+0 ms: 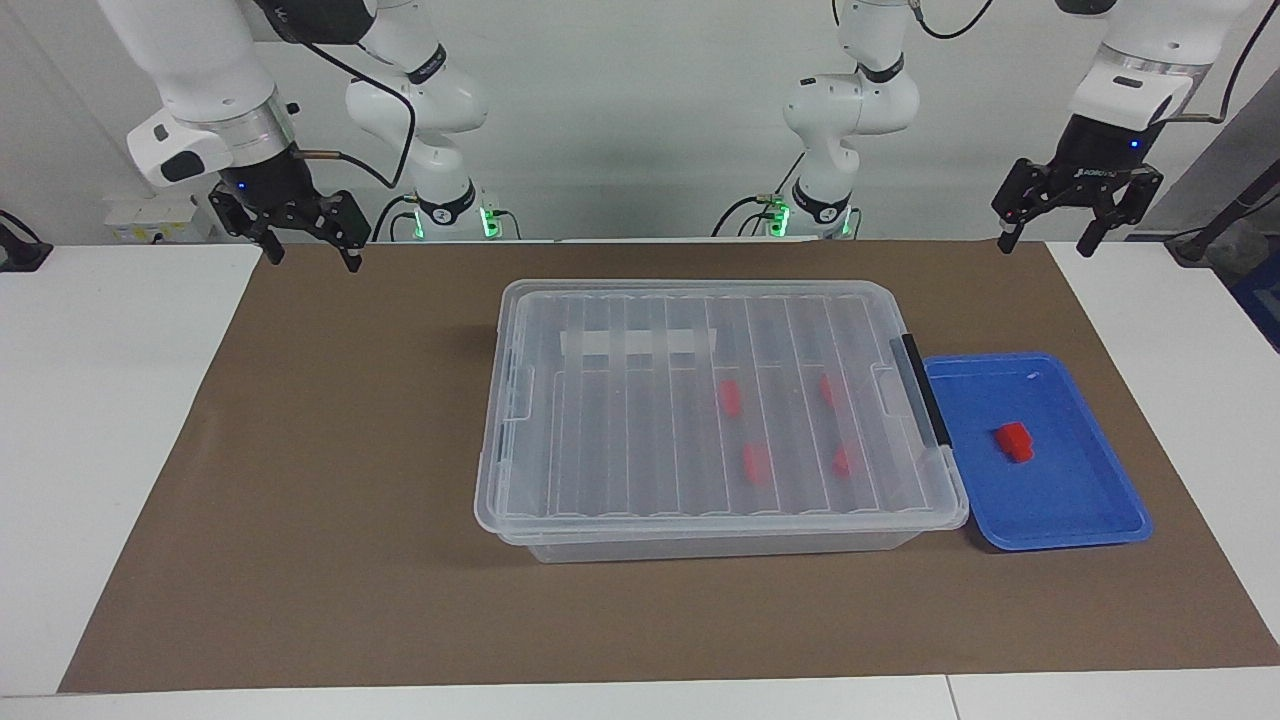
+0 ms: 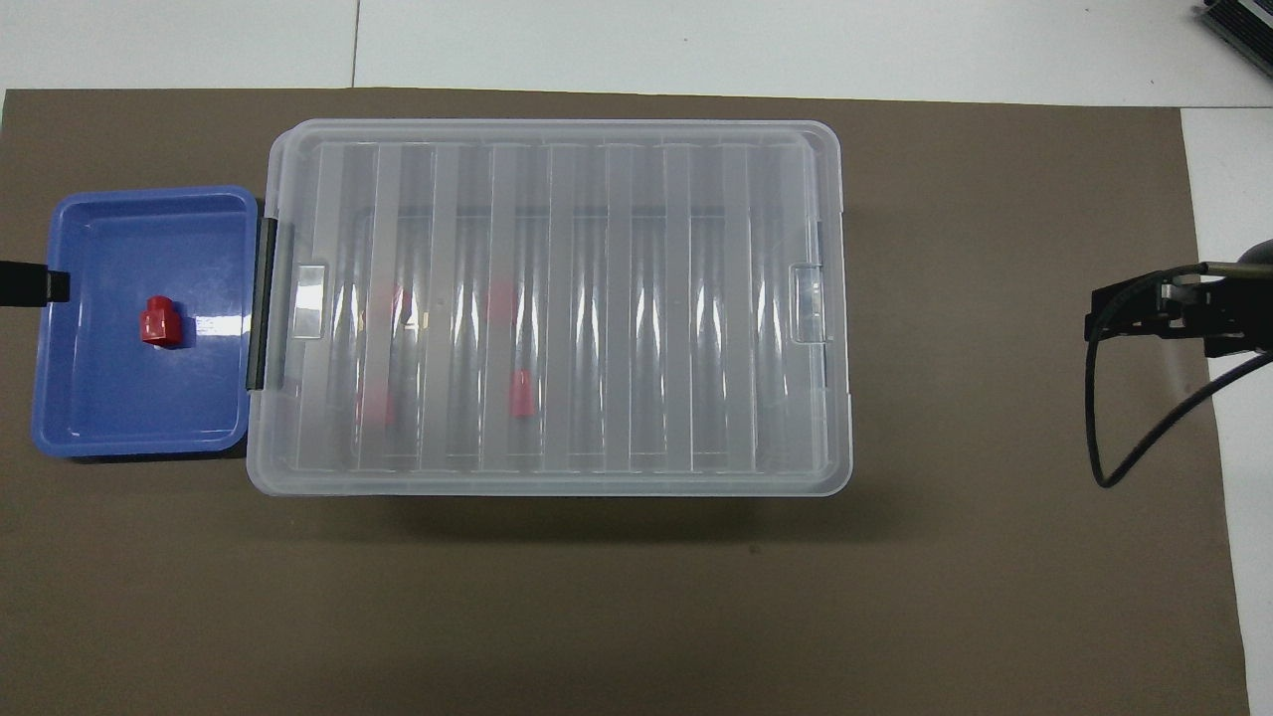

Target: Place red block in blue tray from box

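Facing view: box (image 1: pixel 715 415) sits mid-table on the brown mat (image 1: pixel 300 500), lid (image 1: pixel 700 400) closed. Ribbed clear lid, whitish glare on it. Black handle bar (image 1: pixel 927 402) at the end toward the left arm.

Tray (image 1: pixel 1070 500) lies just beside that handle end, rim appears to touch the box. One red block (image 1: pixel 1015 441) lies in the tray, about mid-tray, nothing holding it. Four more red blocks (image 1: pixel 730 398) show blurred through the lid, all in the half of the box toward the tray.

Left end effector (image 1: pixel 1077 232) hangs in the air by the mat's side edge, beyond the tray, at the left arm's end; fingers spread wide, empty. White lettering on its black body, too small to read.

Right end effector (image 1: pixel 305 238) is raised over the mat's other side edge; fingers also spread, empty.

Both arms wait, well apart from box and tray. Green lights lit on both arm bases (image 1: pixel 450 215).

Overhead view: same layout, block (image 2: pixel 160 322) sits loose in the tray (image 2: pixel 139 423).
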